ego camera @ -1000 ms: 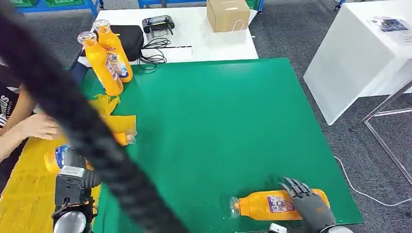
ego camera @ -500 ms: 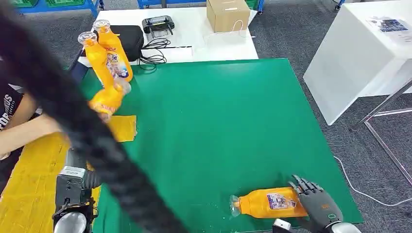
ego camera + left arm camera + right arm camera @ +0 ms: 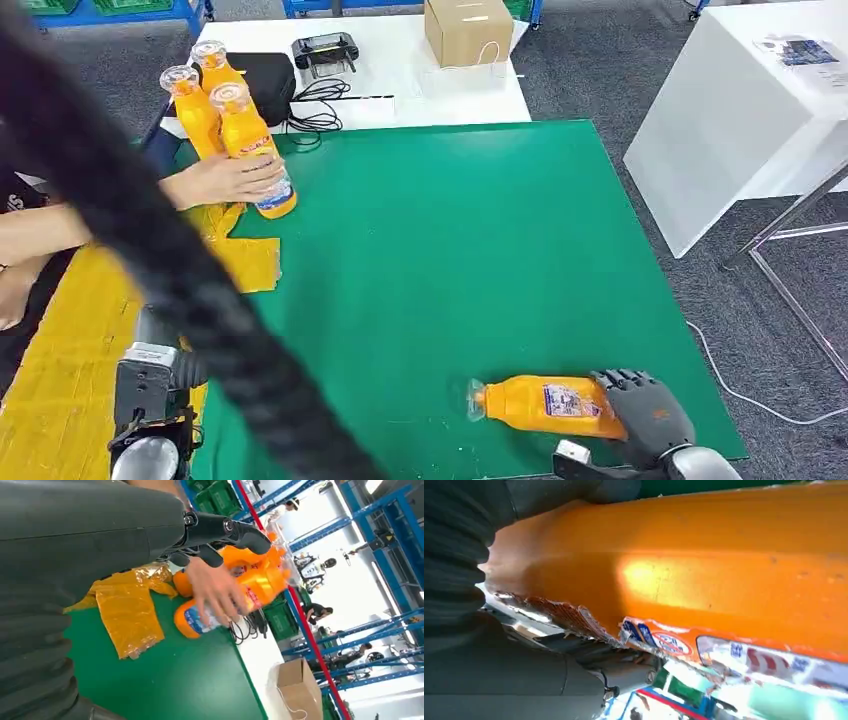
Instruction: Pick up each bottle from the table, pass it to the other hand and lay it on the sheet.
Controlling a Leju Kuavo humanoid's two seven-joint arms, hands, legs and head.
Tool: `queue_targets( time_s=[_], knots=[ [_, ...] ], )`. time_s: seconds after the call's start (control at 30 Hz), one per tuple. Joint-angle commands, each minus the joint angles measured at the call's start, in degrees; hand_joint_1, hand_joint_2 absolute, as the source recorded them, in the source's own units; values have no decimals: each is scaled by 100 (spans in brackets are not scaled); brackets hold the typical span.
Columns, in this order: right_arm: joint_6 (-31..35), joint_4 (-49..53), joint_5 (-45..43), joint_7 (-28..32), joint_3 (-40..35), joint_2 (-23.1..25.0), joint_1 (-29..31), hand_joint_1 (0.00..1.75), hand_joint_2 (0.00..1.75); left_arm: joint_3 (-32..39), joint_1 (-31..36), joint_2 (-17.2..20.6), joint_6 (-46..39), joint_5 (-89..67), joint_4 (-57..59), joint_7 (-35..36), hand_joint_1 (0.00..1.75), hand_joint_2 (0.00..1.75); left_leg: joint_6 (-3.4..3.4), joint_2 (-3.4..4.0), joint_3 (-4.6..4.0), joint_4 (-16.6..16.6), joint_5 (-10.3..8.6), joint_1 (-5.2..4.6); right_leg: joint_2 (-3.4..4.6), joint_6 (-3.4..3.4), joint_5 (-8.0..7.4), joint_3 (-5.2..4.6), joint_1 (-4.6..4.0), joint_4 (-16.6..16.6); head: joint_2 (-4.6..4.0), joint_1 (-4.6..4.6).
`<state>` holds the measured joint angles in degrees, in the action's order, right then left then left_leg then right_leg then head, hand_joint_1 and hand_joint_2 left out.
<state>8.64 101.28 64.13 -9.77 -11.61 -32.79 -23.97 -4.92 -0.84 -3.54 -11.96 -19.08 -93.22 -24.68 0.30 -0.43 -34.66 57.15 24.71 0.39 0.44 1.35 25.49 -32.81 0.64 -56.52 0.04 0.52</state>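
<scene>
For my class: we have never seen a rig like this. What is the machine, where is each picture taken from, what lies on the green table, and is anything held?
This is a humanoid robot with two arms ending in many-fingered hands. The head view looks down from its body; the thick dark band across it is too blurred to identify. The two other pictures come from cameras at each wrist. On the green table, the dark grey right hand grips the base of an orange plastic bottle lying on its side; the right wrist view shows that bottle very close. The left hand holds nothing, its fingers apart. At the far left corner a person's hand holds a third orange bottle beside two upright orange bottles. A yellow sheet lies along the left edge.
</scene>
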Motion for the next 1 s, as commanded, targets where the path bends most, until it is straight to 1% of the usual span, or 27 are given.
queue_targets(
  time_s=[0.03, 0.07, 0.1, 0.17, 0.27, 0.33, 0.37, 0.43, 0.5, 0.53, 0.57, 0.63, 0.7, 0.73, 0.8, 0.87, 0.9, 0.97, 1.0],
  knots=[
    [1529, -300, -999, 1561, 801, 2318, 968, 175, 175, -220, -54, -31, 181, 51, -16, 79, 0, 175, -6, 15, 19, -14, 0, 13, 9, -8, -7, 21, -14, 21, 0, 2],
    [1622, -254, -1491, 1845, 894, 2581, 1067, 175, 175, -311, -49, 4, 444, 288, 30, 125, 0, 175, -7, 21, 31, -14, 4, 18, 13, -11, -6, 33, -19, 25, 0, 2],
    [1657, -240, -1940, 2094, 944, 2776, 1166, 175, 175, -419, -39, 51, 871, 702, 94, 154, 0, 175, -7, 23, 23, -12, 3, 17, 17, -11, -6, 22, -16, 18, 0, 2],
    [1686, -371, -2079, 2210, 951, 2939, 1318, 175, 175, -560, -4, 28, 1009, 835, 265, 124, 0, 175, -7, 27, 28, -13, 2, 13, 19, -10, -4, 22, -11, 13, 0, -2],
    [1692, -390, -2094, 2253, 975, 2917, 1287, 175, 175, -583, 11, 36, 996, 838, 287, 108, 0, 175, -3, 14, 23, -8, -1, 17, 4, -5, -1, 23, -15, 12, 0, -2],
    [1692, -387, -2109, 2273, 986, 2903, 1269, 175, 175, -581, 12, 47, 994, 838, 279, 108, 0, 175, -1, 14, 41, -7, 7, 19, 1, -5, 4, 46, -18, 17, 0, 0],
    [1744, -394, -2436, 2517, 1098, 3081, 1282, 175, 175, -675, 16, 77, 1160, 934, 286, 165, 0, 175, -2, 17, 16, -8, -1, 11, 8, -3, -1, 16, -9, 8, 0, 0],
    [1597, -575, -2932, 2747, 1017, 3335, 1462, 175, 175, -1024, 66, 101, 1575, 1150, 475, 292, 0, 175, -2, 19, 29, -8, 4, 13, 7, -5, 3, 33, -13, 12, 0, 0],
    [1586, -823, -3168, 2834, 858, 3519, 1668, 175, 175, -1366, 155, 86, 1638, 1138, 670, 294, 0, 175, -3, 16, 21, -9, 0, 11, 7, -5, -1, 26, -11, 12, 0, 0],
    [1551, -913, -3435, 2939, 799, 3606, 1760, 175, 175, -1513, 211, 121, 1683, 1152, 739, 293, 0, 175, -4, 18, 22, -13, -2, 11, 11, -5, -5, 28, -12, 16, 0, 2],
    [1544, -1004, -3547, 2974, 754, 3645, 1824, 175, 175, -1608, 260, 139, 1714, 1180, 788, 291, 0, 175, -3, 17, 8, -12, -5, 4, 11, -3, -6, 12, -7, 10, 0, 2],
    [1237, -1262, -4197, 3103, 596, 3799, 2023, 175, 175, -1792, 419, 150, 1852, 1397, 931, 334, 0, 175, -4, 22, 26, -13, -1, 8, 13, -6, -5, 30, -12, 15, 0, 0],
    [926, -1584, -4539, 3094, 415, 3882, 2195, 175, 175, -1909, 548, 163, 1900, 1463, 1023, 363, 0, 175, -4, 15, 9, -11, -6, 3, 7, -5, -5, 11, -6, 8, 0, 2],
    [753, -1739, -4691, 3101, 301, 3925, 2276, 175, 175, -1962, 607, 172, 1948, 1515, 1057, 390, 0, 175, -5, 18, 19, -12, -5, 8, 8, -8, -7, 23, -11, 13, 0, 2],
    [509, -2156, -4764, 3121, -47, 3999, 2483, 175, 175, -2067, 736, 188, 1988, 1578, 1128, 419, 0, 175, -5, 28, 12, -10, -4, 10, 22, -6, -9, 12, -11, 12, 0, 2],
    [211, -2523, -4959, 3191, -415, 4085, 2696, 175, 175, -2161, 852, 204, 2108, 1732, 1190, 462, 0, 175, -7, 38, 35, -12, 0, 15, 27, -10, -9, 34, -17, 16, 0, 2],
    [187, -2634, -4981, 3207, -534, 4132, 2776, 175, 175, -2199, 890, 208, 2125, 1749, 1213, 466, 0, 175, -7, 33, 21, -11, -4, 12, 25, -8, -9, 17, -11, 9, 0, 2],
    [129, -2834, -4985, 3217, -829, 4181, 2946, 175, 175, -2297, 982, 211, 2188, 1799, 1276, 482, 0, 175, -7, 35, 24, -10, -1, 15, 26, -8, -7, 20, -14, 9, 0, 2],
    [99, -2928, -4978, 3215, -1010, 4210, 3034, 175, 175, -2351, 1041, 205, 2194, 1810, 1305, 482, 0, 175, -5, 28, 11, -8, -5, 11, 21, -6, -7, 7, -10, 3, 0, 0]
  ],
)
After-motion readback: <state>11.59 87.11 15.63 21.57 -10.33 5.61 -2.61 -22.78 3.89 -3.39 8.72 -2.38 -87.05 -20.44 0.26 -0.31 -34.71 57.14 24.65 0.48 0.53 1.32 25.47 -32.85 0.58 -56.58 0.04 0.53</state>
